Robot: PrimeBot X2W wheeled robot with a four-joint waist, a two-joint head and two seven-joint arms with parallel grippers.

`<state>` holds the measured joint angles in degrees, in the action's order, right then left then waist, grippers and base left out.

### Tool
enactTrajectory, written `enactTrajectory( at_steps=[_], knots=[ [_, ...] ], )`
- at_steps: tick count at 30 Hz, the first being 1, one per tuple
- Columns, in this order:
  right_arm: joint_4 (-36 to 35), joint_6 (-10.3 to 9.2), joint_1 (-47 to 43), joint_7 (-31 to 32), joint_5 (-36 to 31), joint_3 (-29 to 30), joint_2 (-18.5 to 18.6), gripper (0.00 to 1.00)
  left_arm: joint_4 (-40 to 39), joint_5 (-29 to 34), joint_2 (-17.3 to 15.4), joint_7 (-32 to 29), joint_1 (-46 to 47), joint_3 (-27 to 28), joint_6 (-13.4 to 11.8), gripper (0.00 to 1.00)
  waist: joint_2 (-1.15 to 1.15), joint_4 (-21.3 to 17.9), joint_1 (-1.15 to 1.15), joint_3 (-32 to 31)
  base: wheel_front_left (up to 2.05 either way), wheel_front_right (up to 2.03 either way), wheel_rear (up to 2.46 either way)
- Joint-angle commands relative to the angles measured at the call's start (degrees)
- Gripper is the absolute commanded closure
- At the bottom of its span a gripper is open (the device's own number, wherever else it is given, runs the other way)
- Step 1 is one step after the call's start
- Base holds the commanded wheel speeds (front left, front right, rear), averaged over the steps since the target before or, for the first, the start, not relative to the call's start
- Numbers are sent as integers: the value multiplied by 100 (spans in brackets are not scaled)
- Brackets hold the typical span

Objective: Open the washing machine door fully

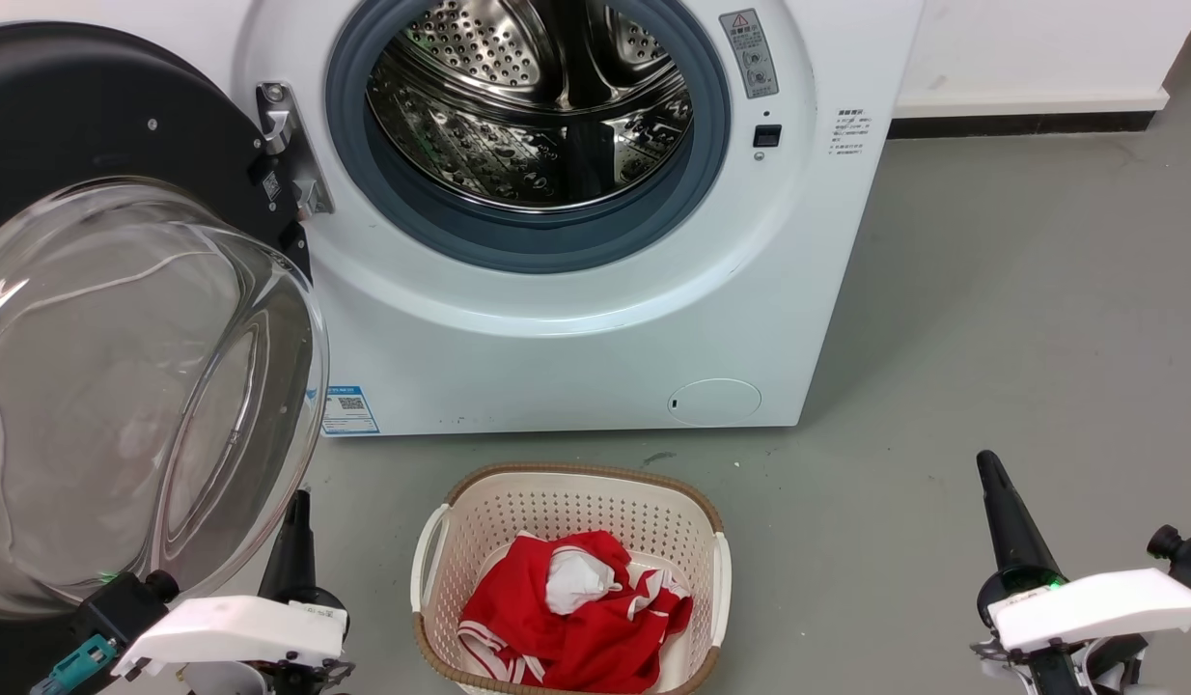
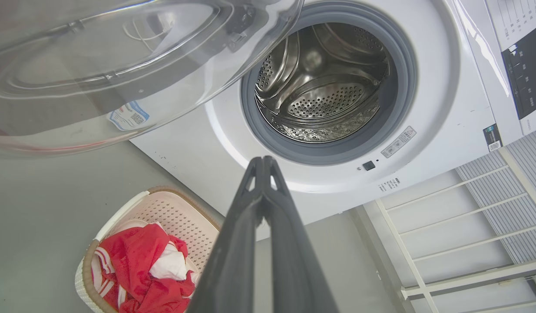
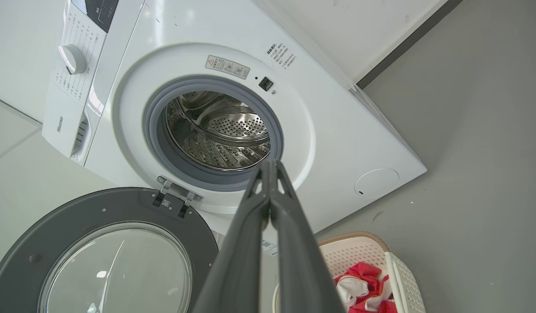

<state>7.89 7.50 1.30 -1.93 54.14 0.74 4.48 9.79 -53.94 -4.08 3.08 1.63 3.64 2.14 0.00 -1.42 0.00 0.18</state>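
DOOR: washing machine door is swung wide on its hinge, left of washing machine | LEFT: left gripper fingers are pressed together, nothing held, near the door's lower edge | RIGHT: right gripper fingers are clenched, empty

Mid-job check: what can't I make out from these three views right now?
- Head view: the washing machine door runs off the left edge, so its far rim is cut off.
- Right wrist view: the door's lower part is cut by the bottom edge and hidden behind the right gripper.
- Head view: in the laundry basket, the red garment hides anything beneath it.
- Head view: the warning label print is too small to read.
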Motion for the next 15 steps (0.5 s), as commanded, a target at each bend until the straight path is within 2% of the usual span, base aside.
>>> enactTrajectory(
  at_steps=[1,15],
  knots=[
    [-12,0,160,38,216,21,43,100,-18,-203,-1,-51,174,25,54,100,0,4,0,0,0,0,0],
    [148,0,255,187,1228,97,46,100,96,-1164,29,-295,263,103,190,100,0,32,0,0,0,0,0]
  ],
)
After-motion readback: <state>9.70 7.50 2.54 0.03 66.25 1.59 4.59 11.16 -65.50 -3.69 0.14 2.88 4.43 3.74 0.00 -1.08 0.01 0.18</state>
